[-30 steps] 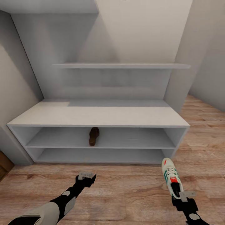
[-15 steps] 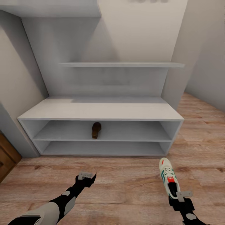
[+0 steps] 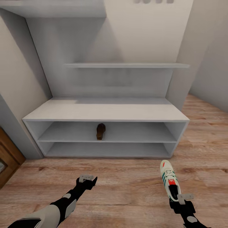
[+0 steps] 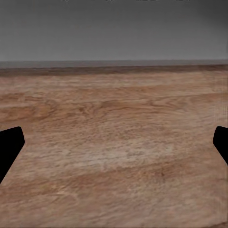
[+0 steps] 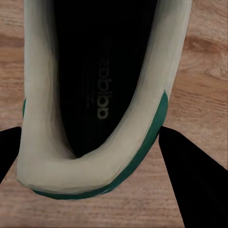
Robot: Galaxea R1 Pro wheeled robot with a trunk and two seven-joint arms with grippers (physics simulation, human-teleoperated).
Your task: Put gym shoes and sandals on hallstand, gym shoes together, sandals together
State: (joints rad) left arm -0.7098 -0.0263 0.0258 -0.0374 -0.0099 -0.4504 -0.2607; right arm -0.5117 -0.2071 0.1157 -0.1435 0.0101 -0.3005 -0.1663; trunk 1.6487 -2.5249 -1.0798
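One white gym shoe [image 3: 168,179] with green stripes hangs toe-forward over the corridor floor [image 3: 126,193], right of centre. My right gripper [image 3: 179,197] is shut on its heel. The right wrist view has the heel rim [image 5: 95,183] between the two black fingers [image 5: 190,185]. A dark brown sandal [image 3: 101,131] lies on the upper open shelf of the hallstand [image 3: 107,111], near its middle. My left gripper [image 3: 87,178] hovers open over bare floor, holding nothing. In the left wrist view its fingers [image 4: 9,145] stand wide apart above the planks.
The hallstand's floating shelf [image 3: 126,65] hangs above the bench top. A brown wooden door or cabinet [image 3: 8,156] shows at the left edge. Grey walls close in on both sides, and plank floor runs on past the hallstand's right end [image 3: 205,126].
The whole view has drawn back and shifted, so the hallstand looks smaller and the brown door shows at the left. Both arms hold their poses, with the shoe still gripped.
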